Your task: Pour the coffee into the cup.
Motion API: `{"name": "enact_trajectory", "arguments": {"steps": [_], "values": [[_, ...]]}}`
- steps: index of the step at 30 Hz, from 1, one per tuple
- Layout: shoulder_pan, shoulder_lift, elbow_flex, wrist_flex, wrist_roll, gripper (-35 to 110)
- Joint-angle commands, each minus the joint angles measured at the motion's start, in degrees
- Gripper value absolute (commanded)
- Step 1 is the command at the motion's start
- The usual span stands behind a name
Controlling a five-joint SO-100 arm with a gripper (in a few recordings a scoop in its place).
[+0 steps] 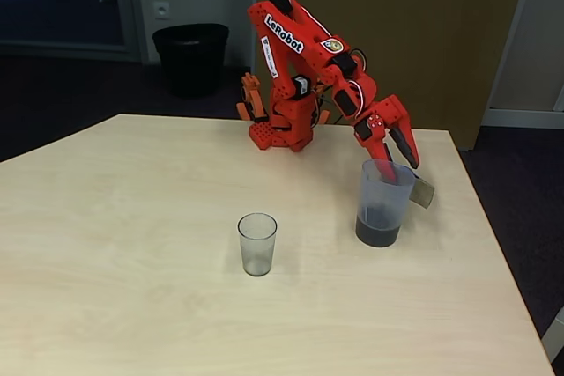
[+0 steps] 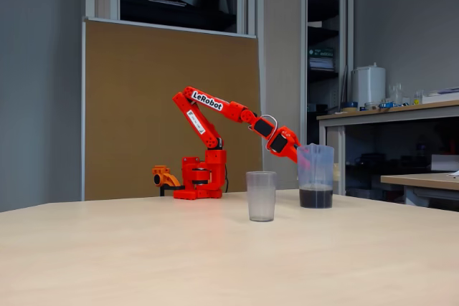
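Two clear plastic vessels stand upright and well apart on the pale wood-grain table (image 1: 132, 217): the small tapered cup (image 1: 256, 244), handleless and apparently empty, sits near the table's middle, and the taller translucent greyish jug (image 1: 384, 202) stands to its right in a fixed view, with the coffee (image 1: 378, 228) a dark, almost black band filling only its lowest part. The red arm's gripper (image 1: 398, 154) reaches down at the jug's far rim with its jaws spread; one finger shows through the clear wall from behind while the other hangs on the far side of the flat handle (image 1: 423, 192), though I cannot tell whether either touches the plastic yet. The step in hand looks like taking hold of the jug, with nothing poured so far. To do it well, the fingers should likely close squarely on the rim wall or handle, firmly enough that the smooth, thin plastic does not slip or swivel, yet gently enough not to buckle it. The lift should be level, the carry slow, and the spout side brought just over the cup's narrow mouth before tilting gradually, since the light cup could tip if nudged. The table's matte surface gives little grip to either vessel.
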Motion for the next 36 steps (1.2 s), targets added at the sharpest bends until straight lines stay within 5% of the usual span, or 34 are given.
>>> {"name": "enact_trajectory", "arguments": {"steps": [1, 36], "values": [[-0.97, -1.05, -2.99, -0.97, 0.09, 20], [3.78, -15.29, -10.11, -8.88, -7.65, 15]]}}
